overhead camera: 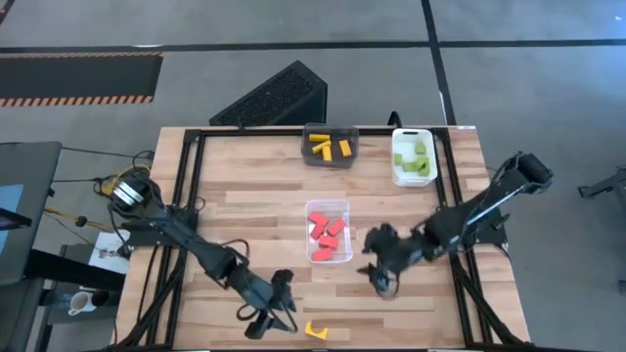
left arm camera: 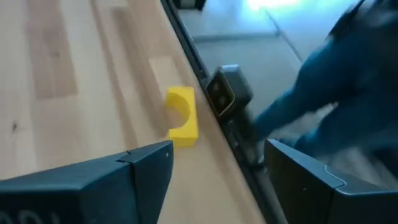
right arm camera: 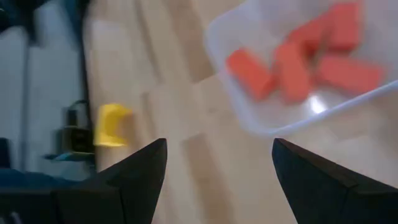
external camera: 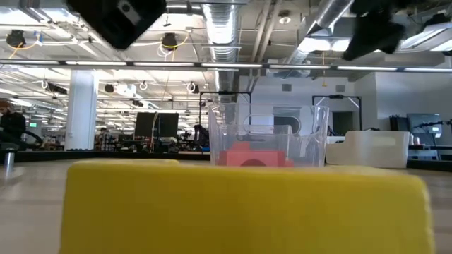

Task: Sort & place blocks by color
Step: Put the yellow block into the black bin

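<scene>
One yellow block (overhead camera: pixel 315 330), with a curved notch in one side (left arm camera: pixel 182 115), lies on the wood close to the table's near edge; it fills the foreground of the low view (external camera: pixel 247 204). My left gripper (overhead camera: pixel 284 315) hovers open just left of it, nothing between its fingers (left arm camera: pixel 217 180). My right gripper (overhead camera: pixel 380 279) is open and empty above the table, right of a clear bin (overhead camera: pixel 329 233) holding several red blocks (right arm camera: pixel 298 59). The yellow block also shows in the right wrist view (right arm camera: pixel 111 124).
At the far edge, a dark bin (overhead camera: pixel 328 145) holds yellow blocks and a white bin (overhead camera: pixel 413 156) holds green ones. A small camera (left arm camera: pixel 227 93) sits on the black frame rail at the near edge, right beside the loose yellow block.
</scene>
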Controlling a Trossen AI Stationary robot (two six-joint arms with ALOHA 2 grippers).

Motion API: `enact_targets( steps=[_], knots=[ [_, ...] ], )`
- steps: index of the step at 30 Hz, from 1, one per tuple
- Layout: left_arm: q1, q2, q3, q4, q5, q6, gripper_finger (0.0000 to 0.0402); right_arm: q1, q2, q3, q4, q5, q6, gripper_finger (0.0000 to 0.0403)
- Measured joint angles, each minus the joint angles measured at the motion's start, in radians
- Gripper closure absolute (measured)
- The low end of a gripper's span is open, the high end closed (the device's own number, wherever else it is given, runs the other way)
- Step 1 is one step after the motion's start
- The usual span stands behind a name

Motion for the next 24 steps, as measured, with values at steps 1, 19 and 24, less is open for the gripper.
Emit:
enact_targets(
  steps=[1,19,24],
  knots=[
    [-0.002,0.032,0.029,-0.022,0.011,0.041,0.0165,0.028,0.02,0.003,0.018,0.017,0.055,0.0092],
    [-0.018,0.269,0.126,0.081,-0.061,0.391,0.0145,0.305,0.255,0.002,0.098,0.085,0.765,0.0092],
    [-0.018,0.305,0.164,0.11,-0.082,0.348,0.0145,0.323,0.293,0.002,0.164,0.081,0.782,0.0092]
  ],
)
